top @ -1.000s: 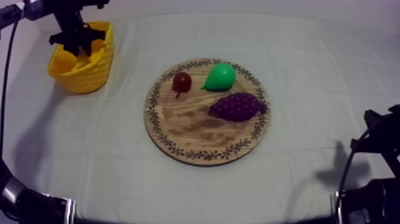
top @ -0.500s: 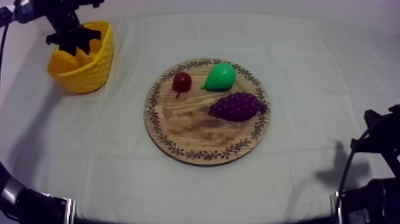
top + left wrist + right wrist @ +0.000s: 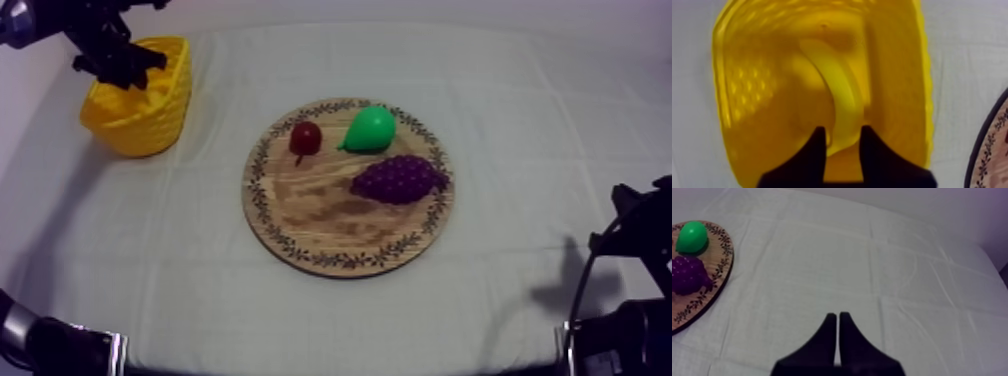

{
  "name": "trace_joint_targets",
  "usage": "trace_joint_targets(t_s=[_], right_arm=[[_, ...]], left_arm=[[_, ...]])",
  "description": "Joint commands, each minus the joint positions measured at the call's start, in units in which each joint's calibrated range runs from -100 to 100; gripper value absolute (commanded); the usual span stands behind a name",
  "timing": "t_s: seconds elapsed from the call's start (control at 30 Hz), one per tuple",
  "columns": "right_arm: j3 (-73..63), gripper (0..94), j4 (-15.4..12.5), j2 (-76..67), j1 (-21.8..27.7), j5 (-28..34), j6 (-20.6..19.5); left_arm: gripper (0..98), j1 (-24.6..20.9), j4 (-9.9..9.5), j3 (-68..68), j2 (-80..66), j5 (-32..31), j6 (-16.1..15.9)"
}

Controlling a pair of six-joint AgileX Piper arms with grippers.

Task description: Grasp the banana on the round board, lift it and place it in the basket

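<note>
The banana [image 3: 837,95] lies curved inside the yellow basket [image 3: 922,100], seen from above in the left wrist view. My left gripper [image 3: 843,137] hangs over the basket with its fingers apart, the banana's near end showing below and between them. In the top view the left gripper [image 3: 115,70] is over the middle of the basket [image 3: 140,115] at the table's back left. The round wooden board [image 3: 320,210] sits mid-table. My right gripper [image 3: 837,317] is shut on nothing, over bare cloth at the right side.
On the board rest a green pear [image 3: 370,128], a bunch of purple grapes [image 3: 398,178] and a small red fruit [image 3: 305,137]. The right arm [image 3: 630,230] sits low at the right edge. Bare cloth lies between basket and board.
My left gripper has drawn back up and to the left, still over the basket's middle. The board, the fruit and the right arm have not moved.
</note>
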Motion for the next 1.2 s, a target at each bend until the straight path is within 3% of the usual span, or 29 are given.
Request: trace_joint_targets(t_s=[0.0,0.27,0.43,0.7,1.17], right_arm=[[0.0,0.3,0.0,0.0,0.0,0.0,0.0],[0.0,0.3,0.0,0.0,0.0,0.0,0.0],[0.0,0.3,0.0,0.0,0.0,0.0,0.0],[0.0,0.3,0.0,0.0,0.0,0.0,0.0],[0.0,0.3,0.0,0.0,0.0,0.0,0.0]], left_arm=[[7.6,0.5,0.20,3.8,-4.2,-1.6,-0.5],[0.5,2.0,1.55,19.2,-21.8,-7.3,0.3],[0.2,-0.2,4.67,31.3,-35.3,-11.8,-0.9],[0.1,-5.3,11.08,49.1,-57.3,-17.9,-6.8],[0.1,-7.6,16.61,72.2,-88.4,-24.7,-12.0]])
